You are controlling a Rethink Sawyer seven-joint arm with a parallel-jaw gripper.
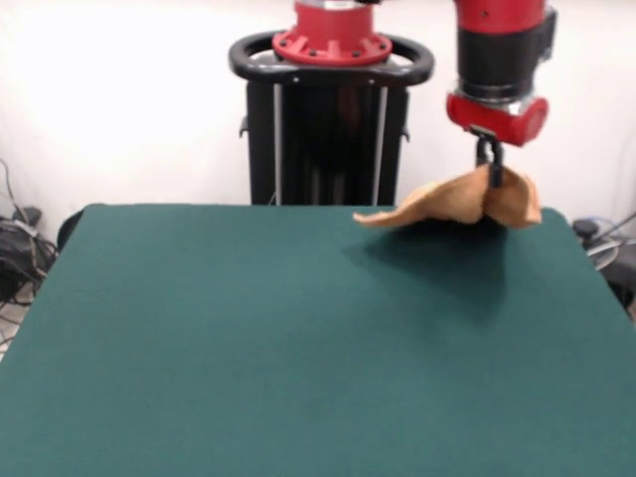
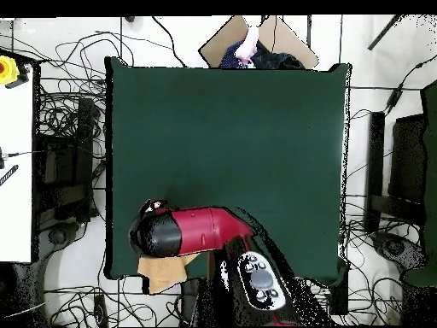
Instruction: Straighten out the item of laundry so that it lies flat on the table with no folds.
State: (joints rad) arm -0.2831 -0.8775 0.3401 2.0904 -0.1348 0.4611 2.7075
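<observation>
Pinching the towel (image 1: 467,202) at a raised peak, the gripper (image 1: 488,159) is clamped shut on it at the surface's (image 1: 298,338) far corner beside the pedestal (image 1: 328,119). The cloth is draping limply: light, soft, best taken by a corner.

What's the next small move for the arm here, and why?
Probably carry the towel inward toward the middle of the table before lowering it. The tool pinches it at a peak, so it hangs bunched. It sits at the table's far corner by the pedestal, and the overhead view shows it overhanging the edge.
</observation>
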